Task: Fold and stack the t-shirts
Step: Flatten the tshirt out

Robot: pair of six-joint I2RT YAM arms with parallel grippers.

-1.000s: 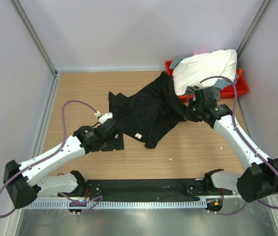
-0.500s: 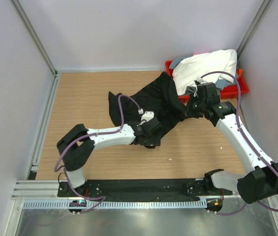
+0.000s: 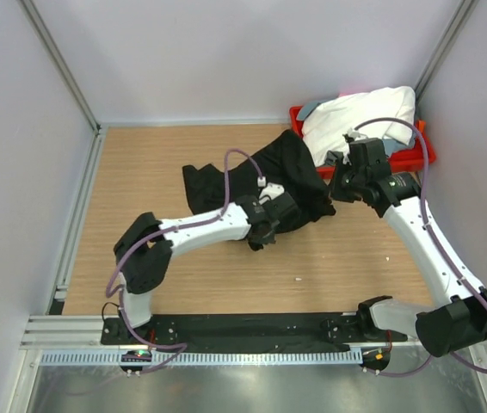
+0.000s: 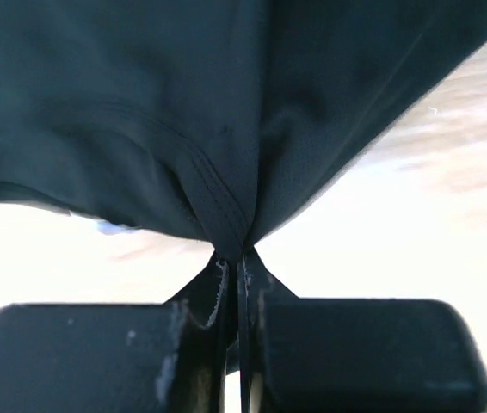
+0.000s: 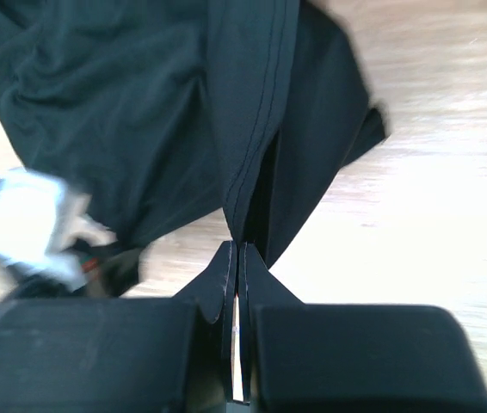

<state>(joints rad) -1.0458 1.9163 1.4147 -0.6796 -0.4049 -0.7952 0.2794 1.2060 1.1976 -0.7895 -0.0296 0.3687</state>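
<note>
The black t-shirt (image 3: pixel 243 176) lies crumpled mid-table, its far end reaching the red tray. My left gripper (image 3: pixel 271 215) is at the shirt's near edge, shut on a stitched hem of the black t-shirt (image 4: pixel 183 103); the left gripper (image 4: pixel 237 258) pinches the fabric into a point. My right gripper (image 3: pixel 335 185) holds the shirt's right side, and in the right wrist view the right gripper (image 5: pixel 237 249) is shut on a fold of the black t-shirt (image 5: pixel 140 112). A white t-shirt (image 3: pixel 364 116) is heaped in the tray, with grey t-shirt (image 3: pixel 308 109) fabric showing beneath it.
The red tray (image 3: pixel 424 156) stands at the back right corner against the wall. Grey walls close in the table on the left, back and right. A metal rail (image 3: pixel 226 357) runs along the near edge by the arm bases. The left arm's white link (image 5: pixel 20 228) shows beside the shirt.
My left arm swung from the shirt's left side across to its near hem and shut on it. The shirt's near edge has drawn up. The right gripper rose slightly, still gripping.
</note>
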